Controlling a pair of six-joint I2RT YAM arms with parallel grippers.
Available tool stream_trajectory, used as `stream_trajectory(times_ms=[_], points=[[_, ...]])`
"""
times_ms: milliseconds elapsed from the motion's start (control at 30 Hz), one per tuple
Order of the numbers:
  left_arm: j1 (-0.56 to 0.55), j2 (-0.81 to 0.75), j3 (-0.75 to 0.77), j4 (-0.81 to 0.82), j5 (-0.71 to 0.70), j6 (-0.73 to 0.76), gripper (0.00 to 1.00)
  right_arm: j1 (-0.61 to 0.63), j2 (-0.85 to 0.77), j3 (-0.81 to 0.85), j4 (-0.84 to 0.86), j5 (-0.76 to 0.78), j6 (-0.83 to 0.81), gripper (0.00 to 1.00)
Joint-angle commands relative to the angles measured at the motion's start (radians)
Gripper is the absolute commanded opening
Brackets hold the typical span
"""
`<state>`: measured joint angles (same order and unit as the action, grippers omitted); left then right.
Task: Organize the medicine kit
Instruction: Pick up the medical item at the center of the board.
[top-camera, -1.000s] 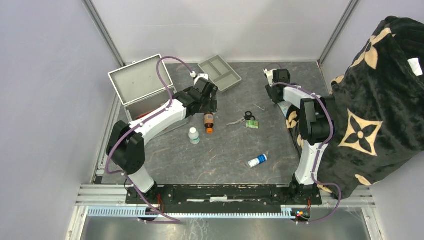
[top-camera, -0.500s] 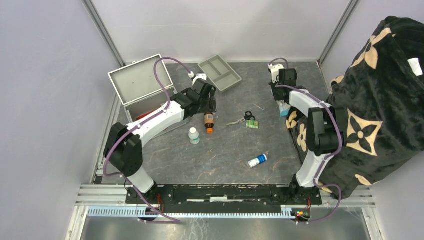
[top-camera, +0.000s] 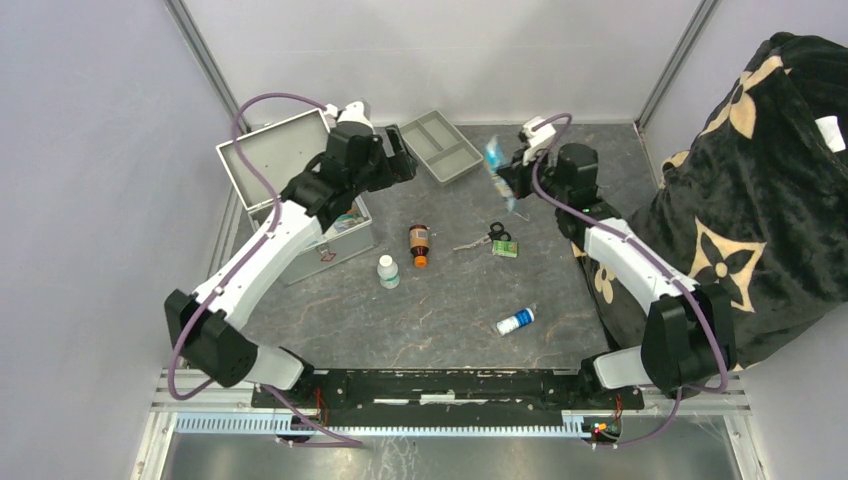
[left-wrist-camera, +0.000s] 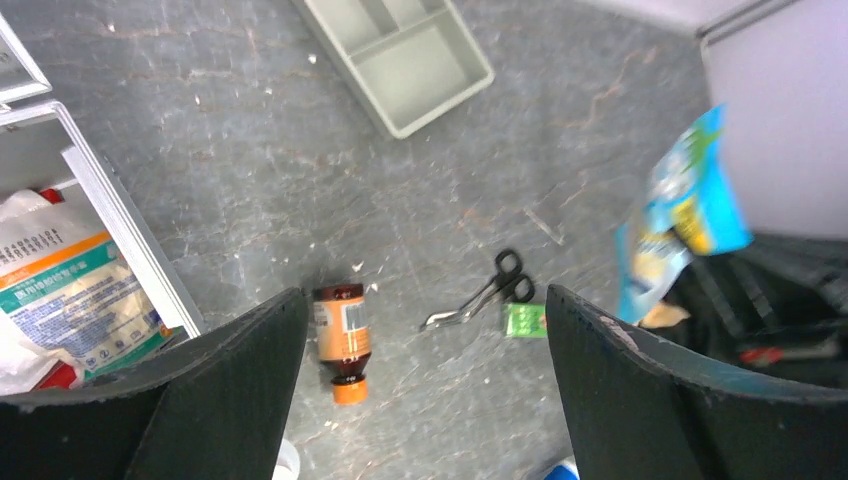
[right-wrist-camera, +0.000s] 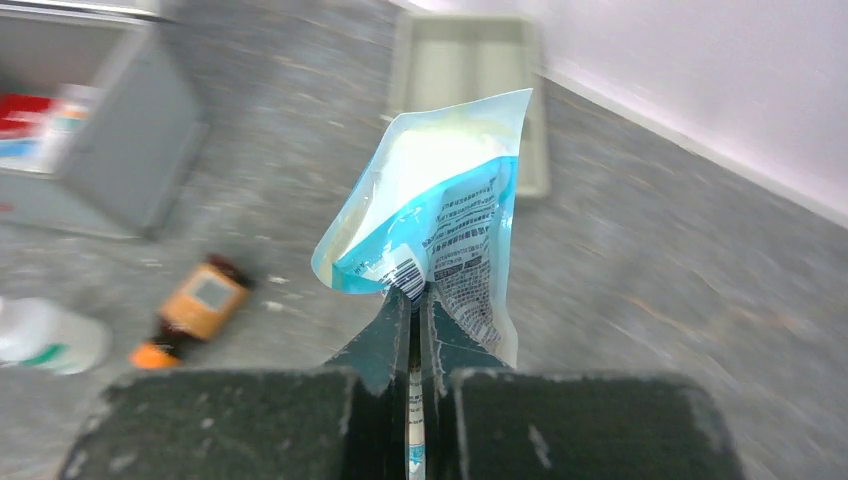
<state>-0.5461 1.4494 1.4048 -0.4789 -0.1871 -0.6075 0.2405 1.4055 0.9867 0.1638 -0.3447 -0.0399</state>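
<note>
Right pincer (right-wrist-camera: 412, 300) grips a blue pouch (right-wrist-camera: 440, 220), held up right of the grey tray (top-camera: 440, 145).
My left pincer (left-wrist-camera: 425, 300) gapes empty left of that tray, beside the open medicine kit (top-camera: 270, 165).

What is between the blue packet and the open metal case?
The left gripper hangs open beside the medicine kit, in the path of the blue packet in the right gripper. The grey tray lies flat nearby.

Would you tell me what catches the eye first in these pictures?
A blue packet, pinched in the shut right tool, hangs raised at the back right. At back left the metal case stands open with packets inside, the open left tool beside it; a brown bottle lies in the middle.
</note>
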Motion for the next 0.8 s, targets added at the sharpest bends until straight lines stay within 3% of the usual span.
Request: stream_trajectory(times_ms=[0,167,433,600,767], points=[[0.032,-0.075,0.035,0.029,0.062,-0.057,0.95,0.121,-0.037,0.008,0.161,-0.143,0.070,0.00],[0.043,-0.100,0.026,0.072,0.173,-0.052,0.96,0.244,0.006,0.077,0.163,-0.192,0.076,0.00],[0.043,-0.111,0.007,0.131,0.286,-0.054,0.95,0.322,0.033,0.107,0.154,-0.217,0.012,0.00],[0.042,-0.074,-0.004,0.123,0.327,-0.058,0.81,0.327,0.029,0.111,0.144,-0.195,-0.004,0.00],[0.043,-0.047,-0.004,0.118,0.353,-0.063,0.58,0.327,0.023,0.107,0.147,-0.190,-0.010,0.00]])
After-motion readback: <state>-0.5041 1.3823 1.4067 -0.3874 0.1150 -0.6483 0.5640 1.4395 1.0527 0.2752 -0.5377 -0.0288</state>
